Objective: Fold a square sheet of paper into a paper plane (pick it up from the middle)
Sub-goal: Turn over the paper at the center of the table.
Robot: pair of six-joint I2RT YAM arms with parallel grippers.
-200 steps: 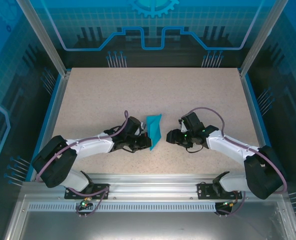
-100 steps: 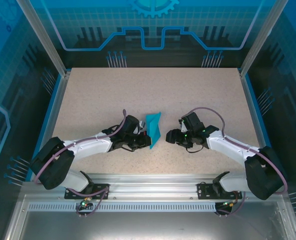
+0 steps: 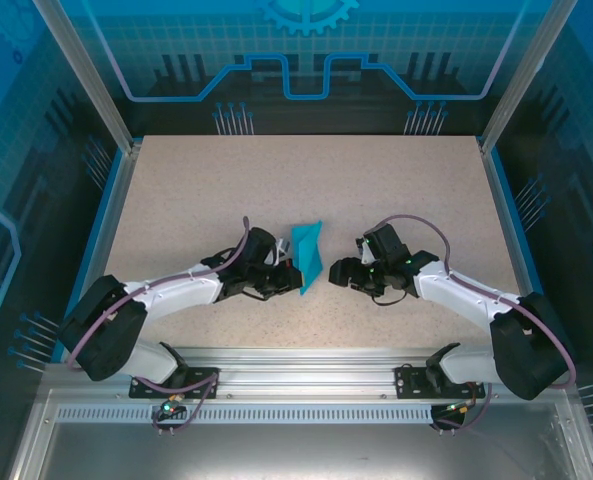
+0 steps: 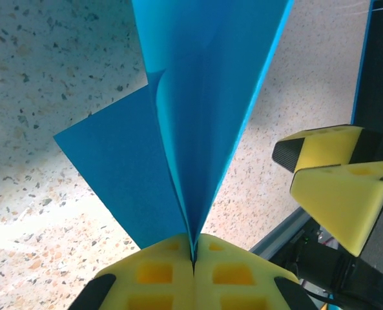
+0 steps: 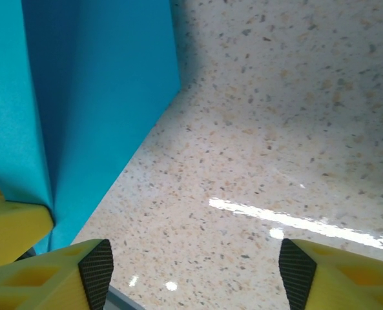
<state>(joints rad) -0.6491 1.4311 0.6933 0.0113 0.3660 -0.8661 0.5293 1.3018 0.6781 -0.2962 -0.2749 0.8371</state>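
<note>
table (image 3: pixel 176 190): speckled beige, blue-edged | paper plane (image 3: pixel 308 256): centre, contact unclear

A speckled beige tabletop (image 3: pixel 306 180) stands walled by blue-tinted clear panels (image 3: pixel 396 60) at 9, 12 and 3 o'clock, with a slotted metal rail (image 3: pixel 306 412) at 6.

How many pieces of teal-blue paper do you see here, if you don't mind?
1: a folded teal-blue paper sheet at mid-table, pinched in the left gripper.

The folded teal-blue paper sheet (image 4: pixel 204 129) runs off the top edge; its near tip hides between the yellow pads (image 4: pixel 155 274) of the left gripper (image 4: pixel 193 257).
</note>
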